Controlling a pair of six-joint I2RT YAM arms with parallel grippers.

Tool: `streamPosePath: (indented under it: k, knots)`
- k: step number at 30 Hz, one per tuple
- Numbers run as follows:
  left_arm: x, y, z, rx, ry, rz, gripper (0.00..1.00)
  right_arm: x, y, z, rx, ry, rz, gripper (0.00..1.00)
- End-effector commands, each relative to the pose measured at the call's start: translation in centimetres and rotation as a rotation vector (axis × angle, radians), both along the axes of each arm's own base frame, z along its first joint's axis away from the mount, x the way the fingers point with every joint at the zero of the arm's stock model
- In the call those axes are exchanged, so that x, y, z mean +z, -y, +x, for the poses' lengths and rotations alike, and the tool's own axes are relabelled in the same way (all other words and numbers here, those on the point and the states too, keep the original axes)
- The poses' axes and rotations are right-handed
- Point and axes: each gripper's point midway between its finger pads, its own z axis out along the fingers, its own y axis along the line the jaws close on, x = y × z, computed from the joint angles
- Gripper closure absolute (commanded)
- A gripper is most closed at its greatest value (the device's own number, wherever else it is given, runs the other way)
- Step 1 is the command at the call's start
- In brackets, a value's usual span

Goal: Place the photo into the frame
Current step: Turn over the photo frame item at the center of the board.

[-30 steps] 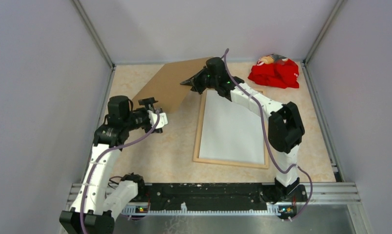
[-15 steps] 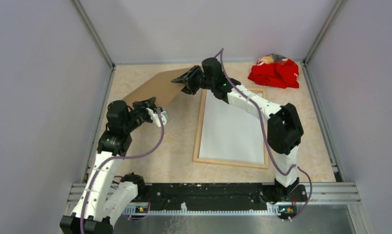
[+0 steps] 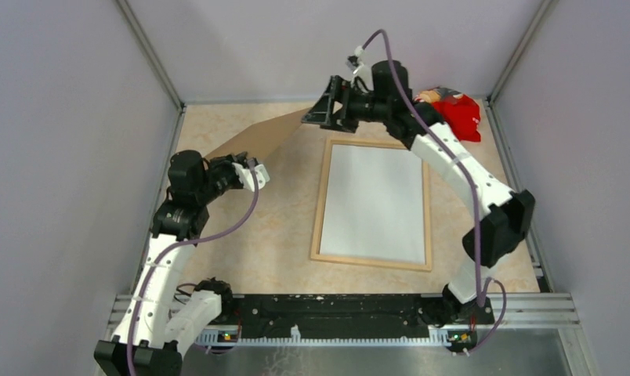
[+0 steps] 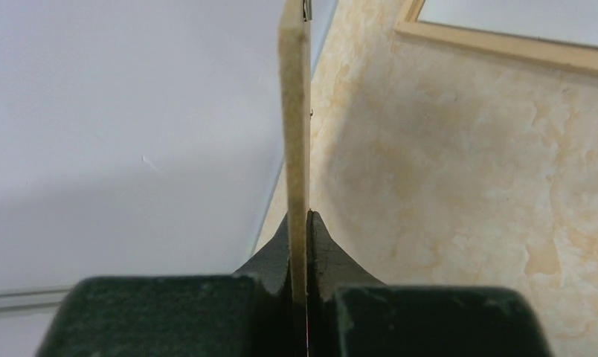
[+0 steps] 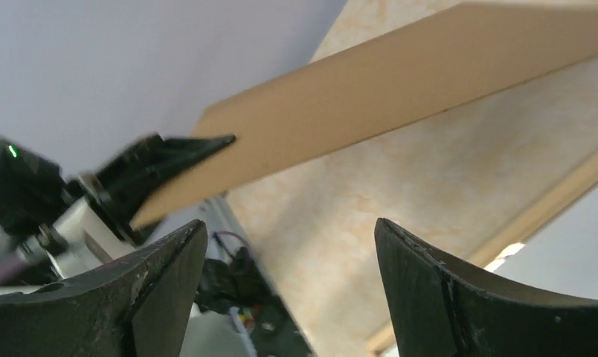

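Right hand (image 3: 318, 110) higher; photo (image 3: 372, 202) white-side-up in pale frame (image 3: 320, 207)

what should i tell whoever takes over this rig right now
Left gripper: shut on one edge of the brown backing board, held tilted.
Right gripper: open, empty, by the board's far corner.
Frame: flat on the table, white sheet inside, likely the photo face down.
Done: photo appears seated.
To do: lay the board over it.
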Motion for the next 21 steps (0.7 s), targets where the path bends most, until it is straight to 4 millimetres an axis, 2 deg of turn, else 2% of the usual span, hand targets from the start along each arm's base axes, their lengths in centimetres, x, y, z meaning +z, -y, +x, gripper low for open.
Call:
streamPosePath:
  k: [1,4,7,14,21]
  knots:
    - [6.9,2.2,-1.4,-0.146,0.109,-0.021,1.00,3.1,4.4,-3.4,0.143,0.559,-0.253,0.17]
    - [7.4,3.2,-3.3,-0.245,0.110,0.011,1.00,1.9,4.9,-5.4,0.263,0.857,-0.364,0.15]
    - [7.6,3.8,-4.9,-0.312,0.105,0.039,1.00,1.2,4.6,-7.4,0.364,1.076,-0.454,0.13]
    - [6.8,4.6,-7.9,-0.433,0.047,0.093,1.00,1.3,3.5,-8.8,0.459,1.215,-0.479,0.17]
    - [7.5,4.9,-9.0,-0.464,0.068,0.095,1.00,-1.7,0.8,-11.1,0.611,1.202,-0.481,0.22]
